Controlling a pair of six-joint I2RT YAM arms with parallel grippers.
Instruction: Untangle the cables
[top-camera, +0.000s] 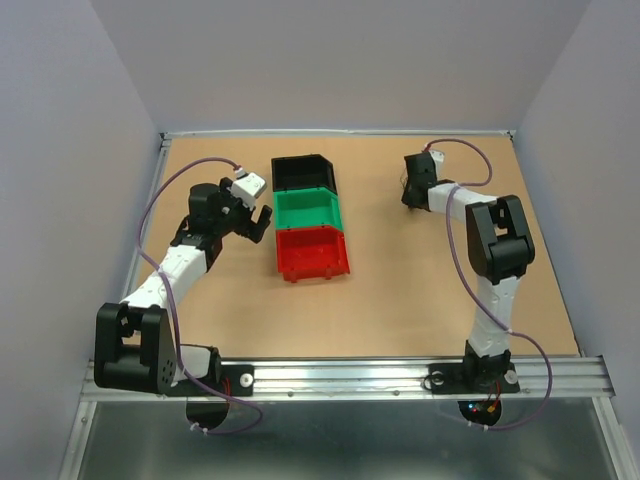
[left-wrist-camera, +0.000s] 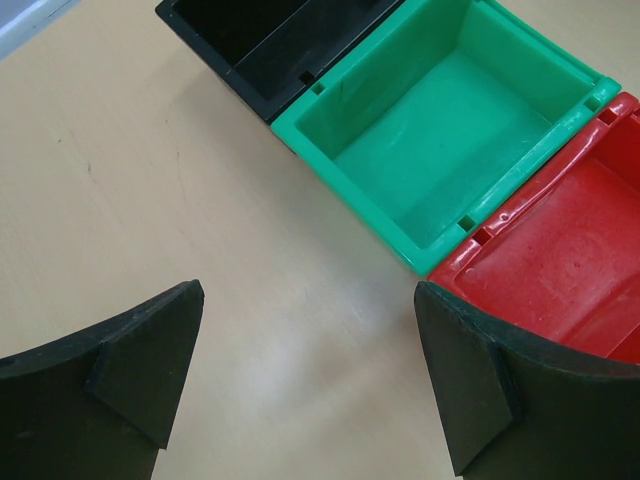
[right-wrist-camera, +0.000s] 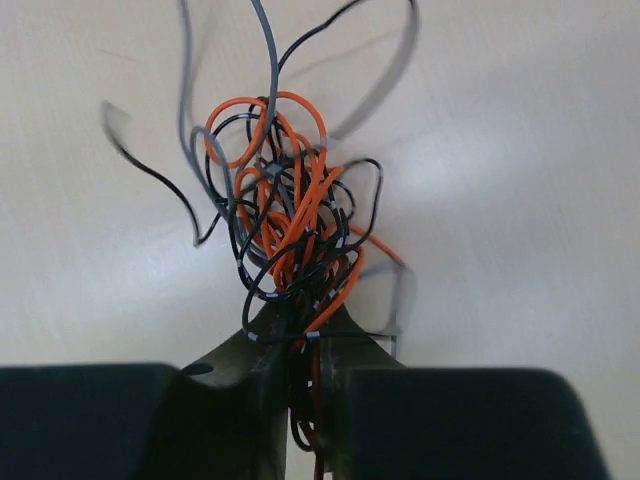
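On the table (top-camera: 380, 300), three bins stand in a touching row: far bin (top-camera: 303, 173), middle bin (top-camera: 306, 210), near bin (top-camera: 312, 252). The left gripper (top-camera: 262, 224) is just left of the middle bin. The right gripper (right-wrist-camera: 300, 340) is well right of the row, with the cables (right-wrist-camera: 285, 215) pinched between its jaws.

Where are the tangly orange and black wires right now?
The cables are pinched in the right gripper, seen in the right wrist view. That gripper is over the far right part of the table, well right of the three bins.
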